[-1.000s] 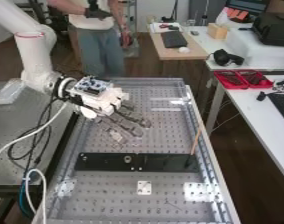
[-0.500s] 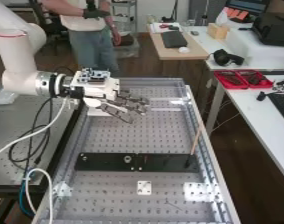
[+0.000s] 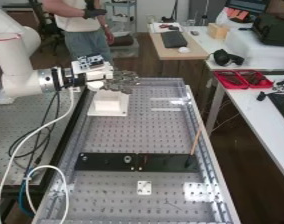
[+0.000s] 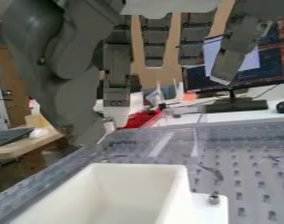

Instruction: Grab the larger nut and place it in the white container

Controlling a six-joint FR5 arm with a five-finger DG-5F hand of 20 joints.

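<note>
High view: my arm comes in from the left, and the robot hand is over the far part of the counter, right above the white container. Hand state: can't tell whether it's spread, pressed together or pinching something. Larger nut: can't tell where it is, in the hand or down in the container. The container sits on a flat white base, near the counter's far left corner. Black bar lies across the counter, well apart from the container and closer to the camera. Bearing stands on it, smaller nut too, toward the bar's left end. Thin wooden stick leans up at a tilt from near the bar's right end. Small white plate lies on the near side of the bar. White cable loops down at left, red trays sit on the desk over at right.

Wrist view: the robot hand is above the container, whose open top and pale inner walls I can see. A metal bolt stands on the white base just beside the container wall. Perforated counter surface around it, monitor on the desk behind.
</note>
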